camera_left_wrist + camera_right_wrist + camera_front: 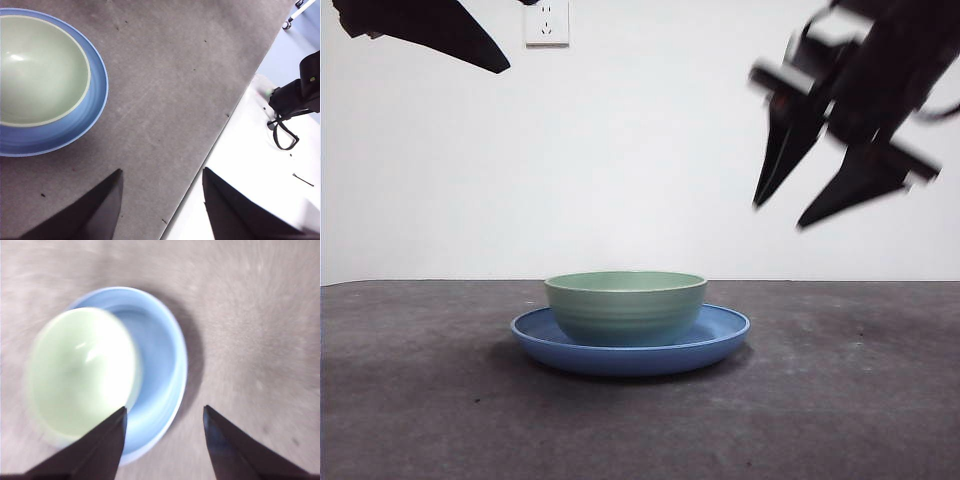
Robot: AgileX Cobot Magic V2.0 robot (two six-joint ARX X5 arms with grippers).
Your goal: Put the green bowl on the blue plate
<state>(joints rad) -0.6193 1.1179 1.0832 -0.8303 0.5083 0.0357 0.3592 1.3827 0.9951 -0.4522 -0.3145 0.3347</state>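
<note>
On the blue plate [720, 335] sits the green bowl [625, 308]; both grippers' jaws released.

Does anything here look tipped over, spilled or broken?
Nothing stands out. The green bowl sits upright on the blue plate, empty and unbroken, a little off-center. The right end effector hangs open above, holding nothing.

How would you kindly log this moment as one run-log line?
green bowl: on blue plate | right gripper: open, raised beside | left gripper: open, waiting
</note>
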